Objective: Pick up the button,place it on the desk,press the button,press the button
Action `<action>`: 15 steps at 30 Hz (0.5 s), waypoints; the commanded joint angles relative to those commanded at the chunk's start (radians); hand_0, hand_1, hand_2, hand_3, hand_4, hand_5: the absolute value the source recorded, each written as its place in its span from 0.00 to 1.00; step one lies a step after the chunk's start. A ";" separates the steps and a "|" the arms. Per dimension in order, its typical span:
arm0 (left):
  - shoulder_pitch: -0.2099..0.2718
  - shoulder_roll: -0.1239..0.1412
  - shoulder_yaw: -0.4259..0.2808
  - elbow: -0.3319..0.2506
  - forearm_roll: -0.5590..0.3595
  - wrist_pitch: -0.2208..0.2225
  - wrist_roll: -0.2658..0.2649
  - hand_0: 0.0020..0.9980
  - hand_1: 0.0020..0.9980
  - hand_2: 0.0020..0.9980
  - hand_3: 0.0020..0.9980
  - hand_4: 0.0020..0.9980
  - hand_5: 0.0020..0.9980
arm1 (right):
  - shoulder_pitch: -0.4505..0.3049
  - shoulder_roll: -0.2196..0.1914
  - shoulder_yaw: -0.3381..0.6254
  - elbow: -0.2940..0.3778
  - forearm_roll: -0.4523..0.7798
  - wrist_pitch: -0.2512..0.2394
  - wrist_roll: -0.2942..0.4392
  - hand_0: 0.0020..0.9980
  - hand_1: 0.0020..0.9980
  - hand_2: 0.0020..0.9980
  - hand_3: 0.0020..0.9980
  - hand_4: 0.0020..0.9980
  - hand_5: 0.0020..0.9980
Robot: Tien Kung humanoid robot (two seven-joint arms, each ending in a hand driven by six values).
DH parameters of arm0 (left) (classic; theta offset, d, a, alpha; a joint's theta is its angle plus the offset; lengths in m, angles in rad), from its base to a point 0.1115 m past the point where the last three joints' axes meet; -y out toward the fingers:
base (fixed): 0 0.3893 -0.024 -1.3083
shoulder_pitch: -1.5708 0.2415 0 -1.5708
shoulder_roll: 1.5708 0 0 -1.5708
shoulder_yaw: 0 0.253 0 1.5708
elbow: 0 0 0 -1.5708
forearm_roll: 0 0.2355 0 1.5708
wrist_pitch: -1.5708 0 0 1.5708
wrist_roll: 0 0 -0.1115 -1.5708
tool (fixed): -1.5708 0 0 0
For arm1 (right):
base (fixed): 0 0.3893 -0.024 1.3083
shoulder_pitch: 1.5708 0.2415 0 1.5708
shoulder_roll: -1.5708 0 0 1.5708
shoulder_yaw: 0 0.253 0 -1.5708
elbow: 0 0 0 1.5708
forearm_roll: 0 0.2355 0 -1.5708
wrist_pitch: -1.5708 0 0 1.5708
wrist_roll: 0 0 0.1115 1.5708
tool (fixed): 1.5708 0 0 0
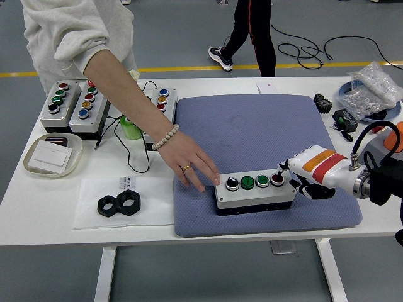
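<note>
A grey button box (255,193) lies on the blue-grey mat (264,135), near its front edge. On its top are a black-and-white knob, two green buttons and a red button (277,179) at the right end. My right hand (296,179) is at the box's right end, one finger stretched onto the red button and the others curled. A person's hand (192,165) reaches from the far left and rests its fingertips against the box's left end. My left hand is out of view.
Two grey button boxes (72,104) and a third (160,104) stand at the back left beside a green cylinder (131,126). A shallow dish (51,154) and two black nuts (118,203) sit front left. Bags and small parts (368,94) crowd the back right.
</note>
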 joint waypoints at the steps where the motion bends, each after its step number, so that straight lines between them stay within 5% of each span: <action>1: 0.000 0.000 0.001 0.000 0.000 0.000 0.000 0.75 0.91 0.96 0.83 0.56 1.00 | 0.000 0.001 -0.001 -0.002 0.000 0.000 0.001 0.21 0.05 0.11 0.65 0.41 0.00; 15: -0.006 0.000 0.012 0.000 -0.009 -0.002 -0.001 0.75 0.91 0.96 0.84 0.56 1.00 | -0.007 0.013 -0.002 -0.013 -0.008 -0.004 0.001 0.21 0.05 0.11 0.65 0.41 0.00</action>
